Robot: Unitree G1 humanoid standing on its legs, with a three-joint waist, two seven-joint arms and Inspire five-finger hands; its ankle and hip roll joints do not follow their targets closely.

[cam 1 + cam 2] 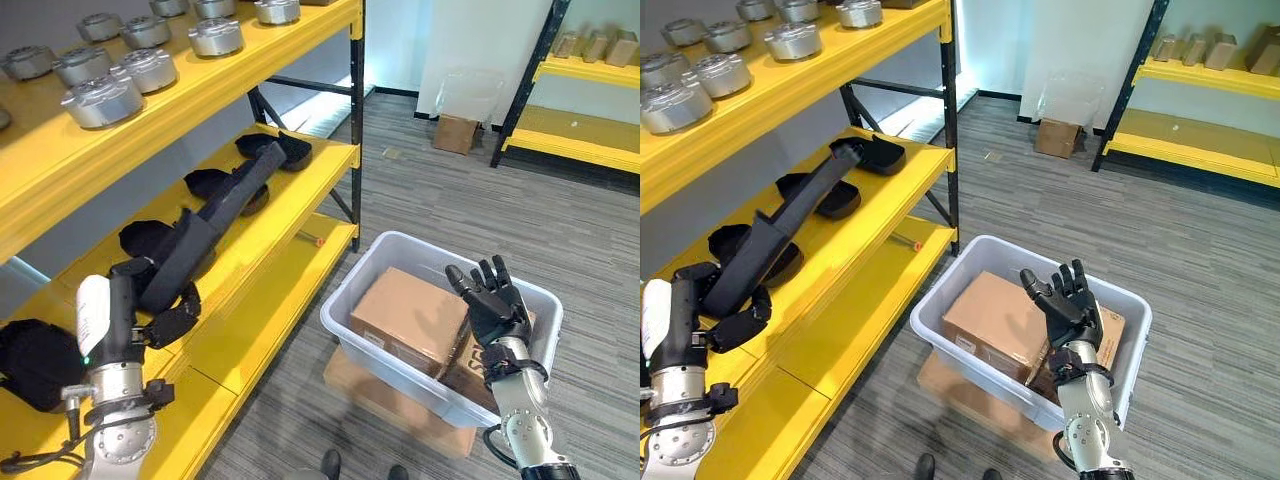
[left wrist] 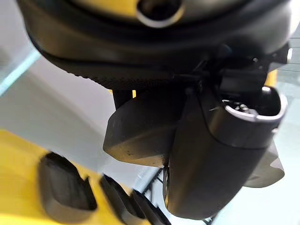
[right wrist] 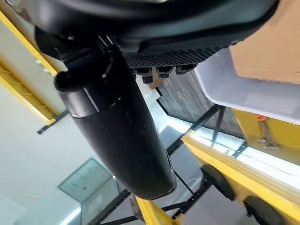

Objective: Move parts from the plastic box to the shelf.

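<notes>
Left eye view: long black part (image 1: 215, 225) held angled over yellow shelf (image 1: 285, 215).

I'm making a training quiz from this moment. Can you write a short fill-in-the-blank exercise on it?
1. The left hand grips a long black part over the ____ shelf.
2. The right hand, fingers straight, is raised over the plastic ____.
3. The plastic box holds brown ____ boxes.

Missing words: yellow; box; cardboard
</notes>
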